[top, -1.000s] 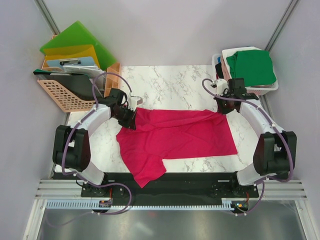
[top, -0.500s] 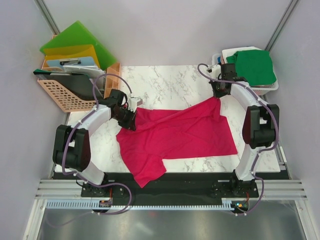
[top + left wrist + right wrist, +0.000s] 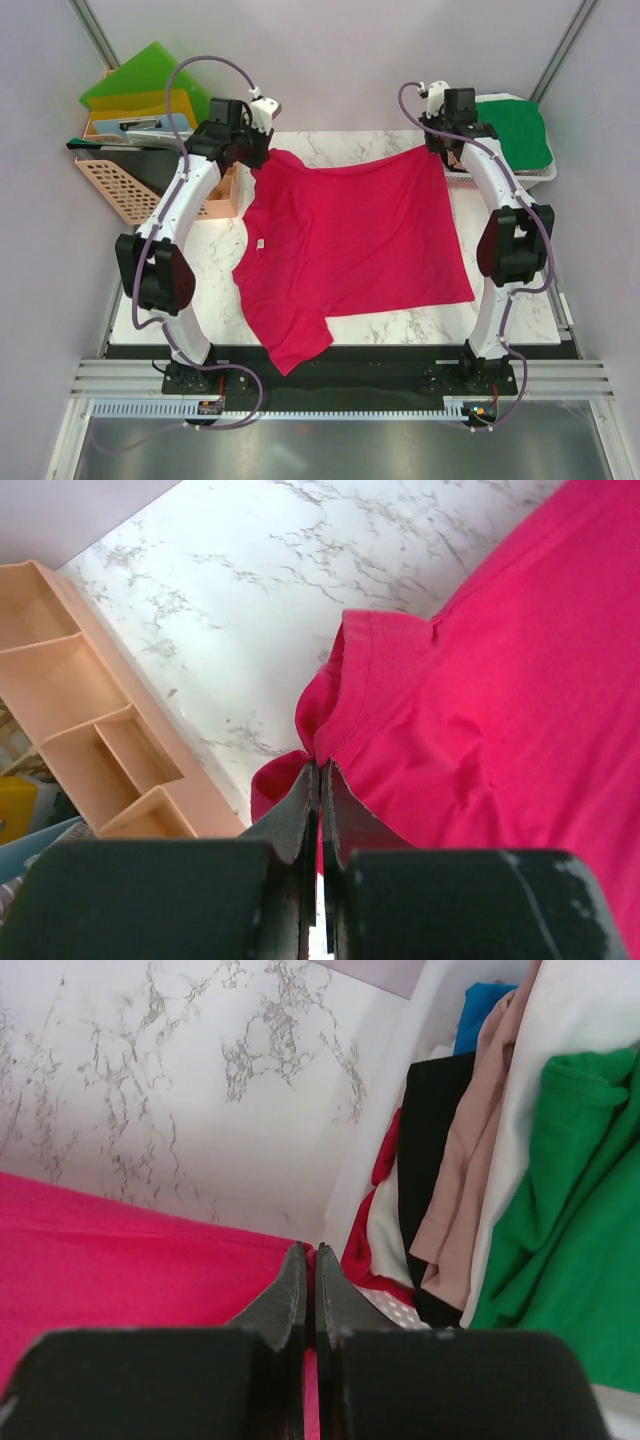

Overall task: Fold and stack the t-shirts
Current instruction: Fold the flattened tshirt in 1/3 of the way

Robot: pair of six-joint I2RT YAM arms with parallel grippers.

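Now the crimson t-shirt (image 3: pixel 350 240) (far edge raised) has spread out.

crimson t-shirt (image 3: pixel 500 680): wholly inside the frame in top view | stacked t-shirts (image 3: pixel 465 1170): only edges show, rest hidden

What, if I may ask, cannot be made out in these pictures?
- Top view: the stack under the green t-shirt in the basket, covered by it and the right arm.
- Right wrist view: how many shirts lie there, cut off by the frame edge.
- Wrist views: how much cloth the left gripper and right gripper pinch, hidden inside the shut jaws.
- Top view: the white tag on the crimson t-shirt, too small to read.
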